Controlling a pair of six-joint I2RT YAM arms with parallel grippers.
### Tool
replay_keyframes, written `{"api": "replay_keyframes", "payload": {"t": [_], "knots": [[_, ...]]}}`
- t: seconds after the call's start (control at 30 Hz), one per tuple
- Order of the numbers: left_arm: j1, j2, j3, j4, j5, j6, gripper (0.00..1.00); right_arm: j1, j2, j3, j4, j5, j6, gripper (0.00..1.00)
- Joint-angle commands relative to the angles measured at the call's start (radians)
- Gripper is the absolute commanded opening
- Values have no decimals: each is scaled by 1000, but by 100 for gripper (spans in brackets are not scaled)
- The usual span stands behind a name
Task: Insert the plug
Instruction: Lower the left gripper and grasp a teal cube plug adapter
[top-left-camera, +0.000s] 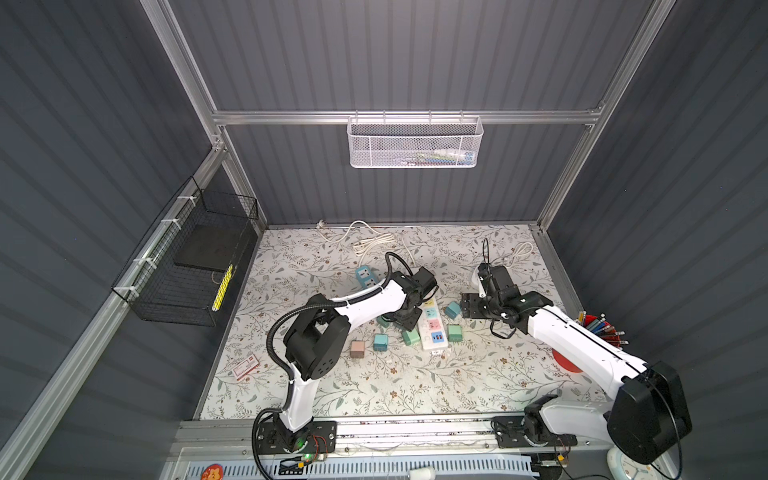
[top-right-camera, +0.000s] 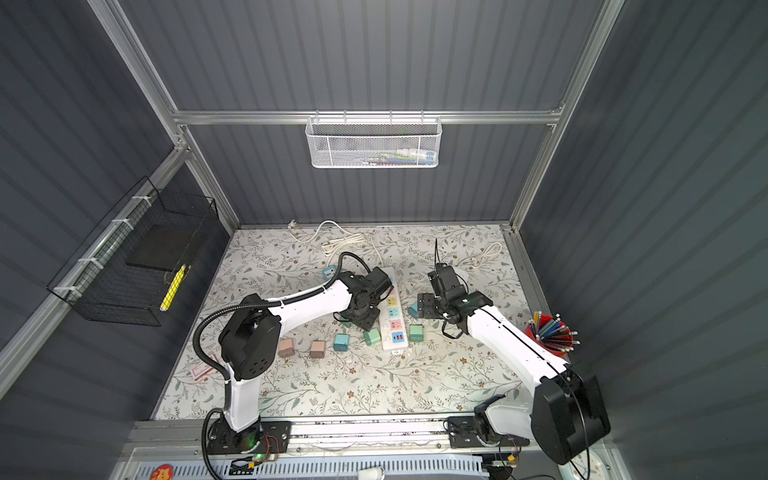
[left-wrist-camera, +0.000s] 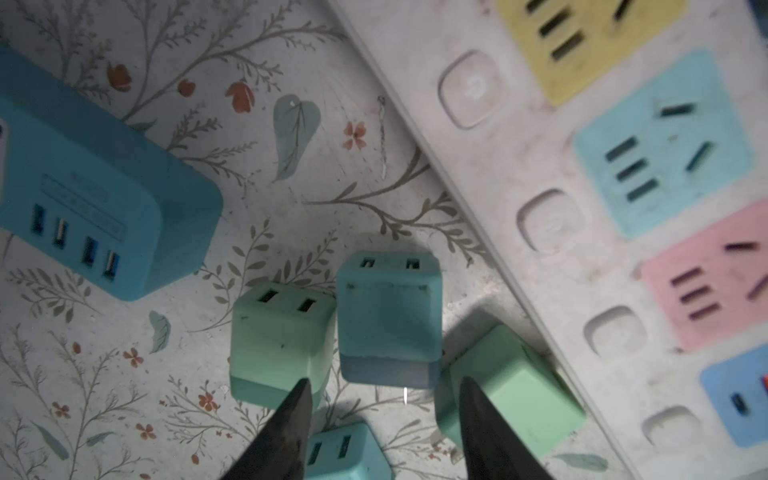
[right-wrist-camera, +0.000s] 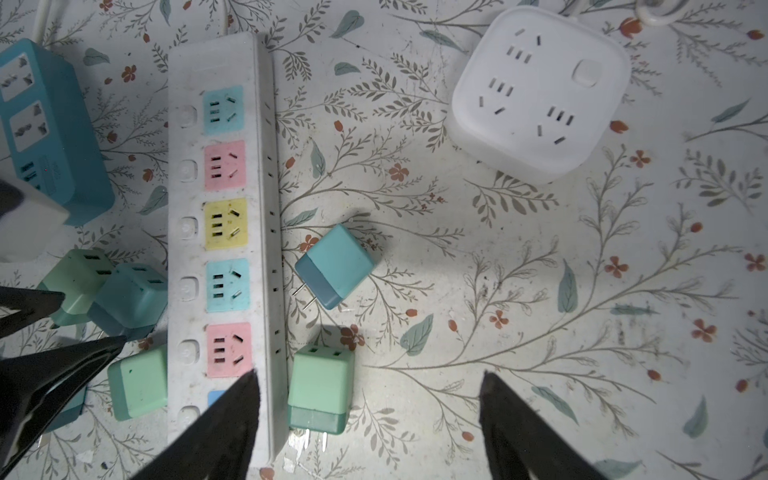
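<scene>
**Left end effector (left-wrist-camera: 385, 380) open at teal plug (left-wrist-camera: 388, 316) beside power strip (left-wrist-camera: 498, 166)**

Pictured in both top views bent low over the floral table (top-left-camera: 415, 386), just left of the power strip (top-left-camera: 433, 332), fingertips hidden under the wrist. To the strip's right and clear of it, right end effector (top-left-camera: 467, 305).

Left wrist view: dark fingers (left-wrist-camera: 297, 415) standing apart, clamping nothing, tips either side of the teal plug's prong end. Lying flat on the table, that plug, with a green plug (left-wrist-camera: 282, 345) just beside it and a second green plug (left-wrist-camera: 511, 395) against the power strip.

Right wrist view: right end effector (right-wrist-camera: 370, 374) spread wide and empty, with a third green plug (right-wrist-camera: 320, 390) on the table between its fingers, touching neither, just beside the power strip (right-wrist-camera: 220, 54). Across the strip, teal plug (right-wrist-camera: 129, 297) at the left arm's fingertips.
</scene>
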Motion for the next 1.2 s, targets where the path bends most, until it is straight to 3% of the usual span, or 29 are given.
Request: {"api": "replay_keyframes", "payload": {"t": [0.0, 0.73, 1.07, 1.17], "knots": [[5, 8, 5, -16, -24, 23, 53, 0, -13, -27, 9, -26, 20, 82], [18, 36, -89, 109, -3, -50, 43, 1, -24, -42, 11, -46, 50, 81], [18, 21, -114, 143, -7, -36, 53, 3, -20, -38, 18, -57, 52, 81], [19, 30, -103, 144, -14, -31, 51, 3, -20, -42, 18, -53, 55, 81]]}}
